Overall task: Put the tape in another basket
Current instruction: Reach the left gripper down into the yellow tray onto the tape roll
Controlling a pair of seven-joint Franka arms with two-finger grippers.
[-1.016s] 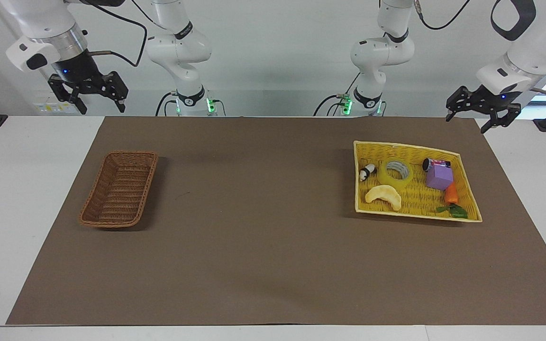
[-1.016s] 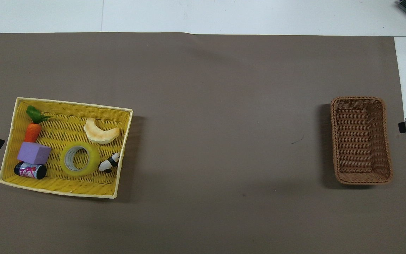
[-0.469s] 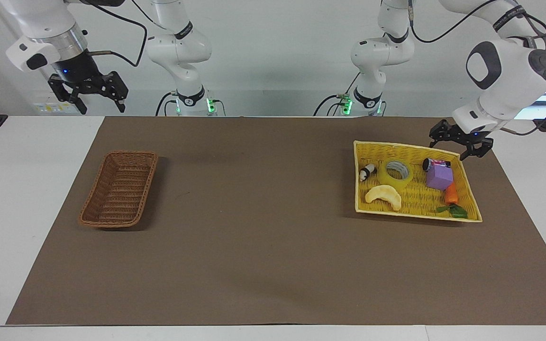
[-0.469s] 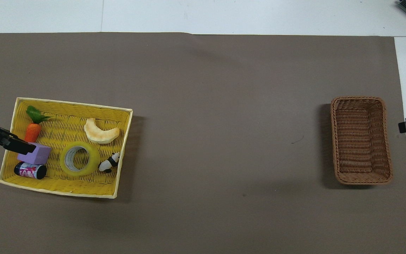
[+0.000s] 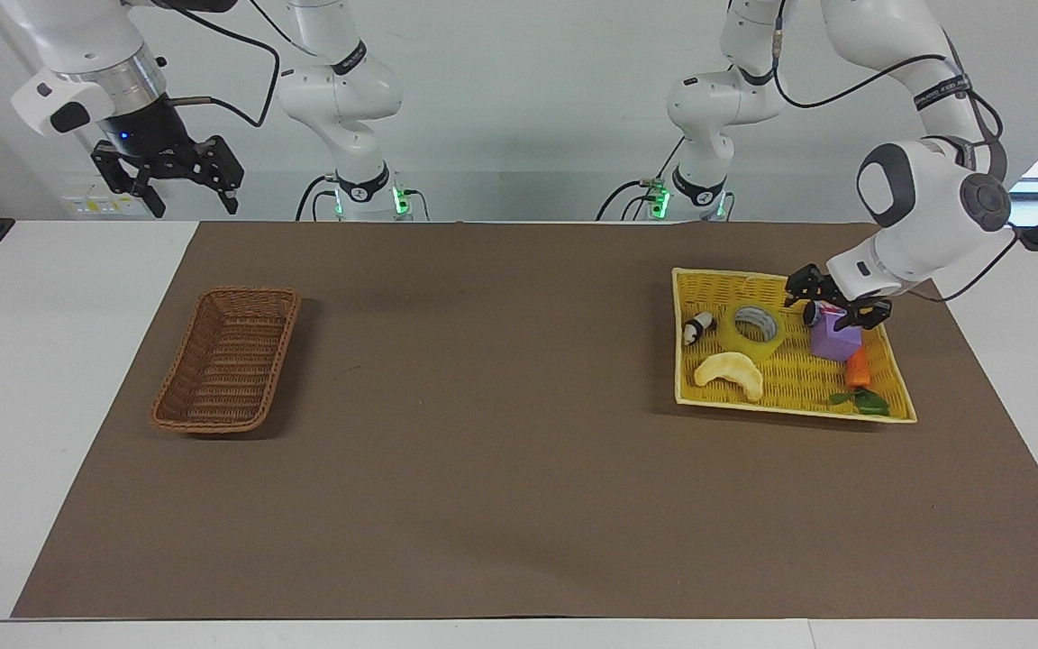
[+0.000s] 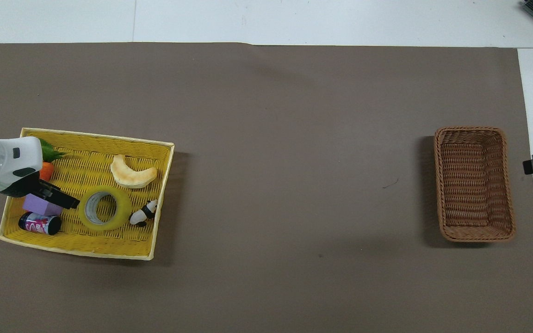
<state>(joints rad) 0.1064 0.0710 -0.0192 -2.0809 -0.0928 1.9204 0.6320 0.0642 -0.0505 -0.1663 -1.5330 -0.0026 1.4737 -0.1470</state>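
The left gripper (image 5: 830,302) hangs over the yellow basket (image 5: 899,389) beside the tape (image 5: 758,328) — jaws spread, empty. The right gripper (image 5: 178,176) waits, jaws spread too.

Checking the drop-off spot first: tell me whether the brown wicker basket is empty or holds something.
Empty. The overhead view shows only bare weave inside the brown wicker basket; the tape lies in the yellow basket.

The left arm reached down low, its gripper (image 5: 834,302) spread wide and empty. The right arm waited, gripper (image 5: 178,176) raised, also spread.
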